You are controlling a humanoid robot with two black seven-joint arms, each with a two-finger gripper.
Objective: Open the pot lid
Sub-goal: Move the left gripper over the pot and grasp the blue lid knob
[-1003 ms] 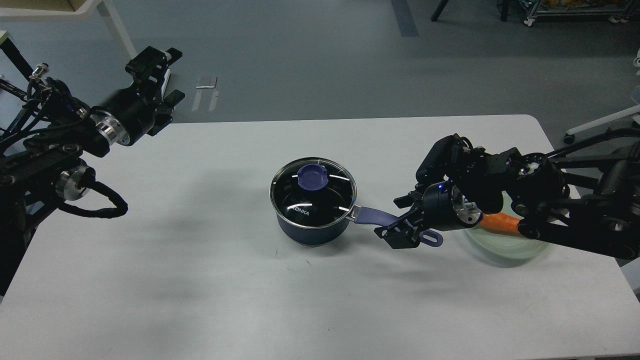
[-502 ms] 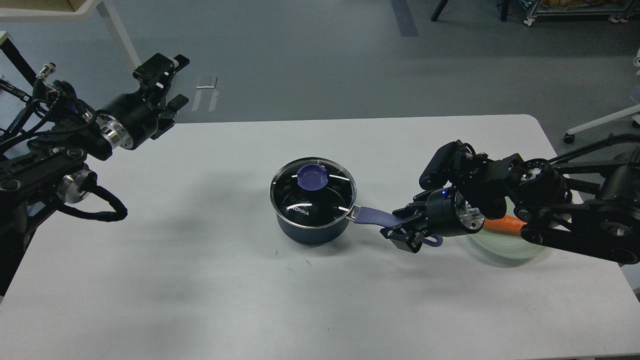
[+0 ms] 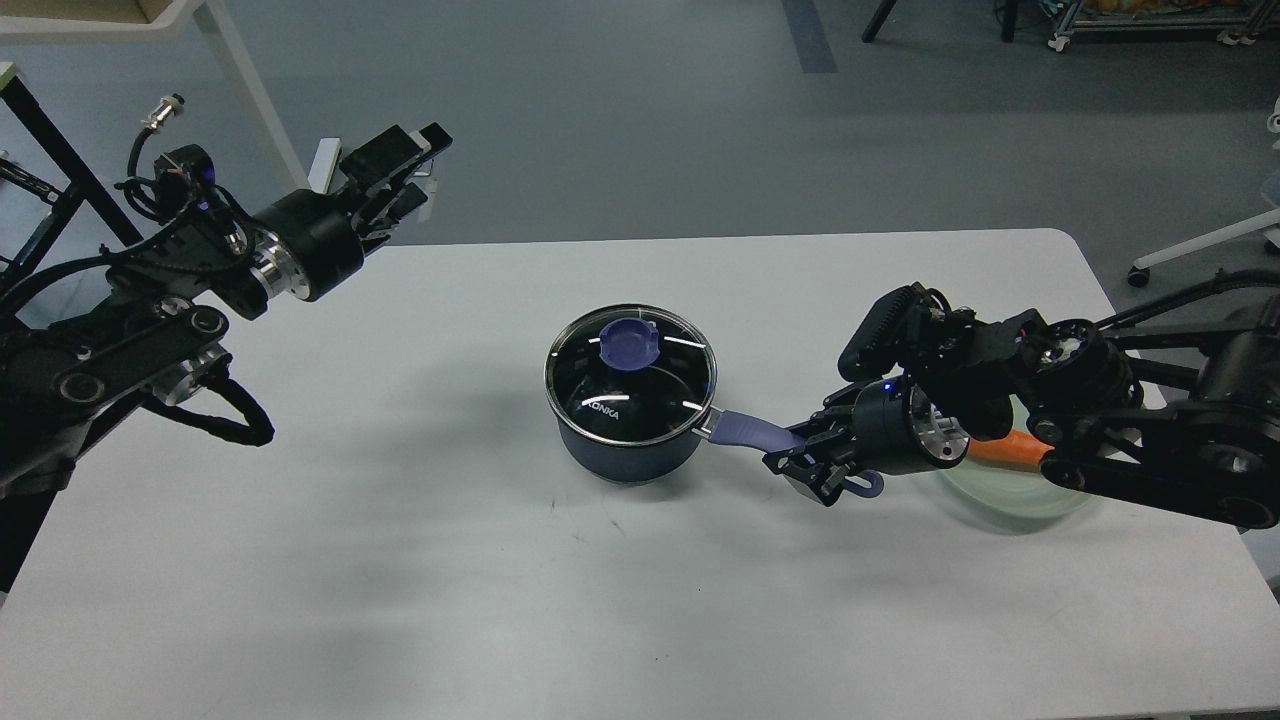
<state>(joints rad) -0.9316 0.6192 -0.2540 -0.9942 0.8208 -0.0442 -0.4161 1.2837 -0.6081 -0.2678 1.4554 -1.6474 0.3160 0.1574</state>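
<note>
A dark blue pot [image 3: 628, 455] stands in the middle of the white table [image 3: 400, 560]. Its glass lid [image 3: 630, 375] with a blue knob [image 3: 628, 345] sits closed on it. The pot's blue handle [image 3: 745, 430] points right. My right gripper [image 3: 812, 467] is shut on the far end of the handle. My left gripper [image 3: 405, 170] is open and empty, raised over the table's back left edge, well to the left of the lid and apart from it.
A pale green plate [image 3: 1010, 495] with an orange carrot [image 3: 1005, 450] lies under my right arm at the right. A white table leg [image 3: 250, 75] and a chair base [image 3: 1190, 245] stand on the floor beyond the table.
My left gripper has swung right toward the pot. My right gripper has closed on the handle end, and the pot has shifted slightly.
</note>
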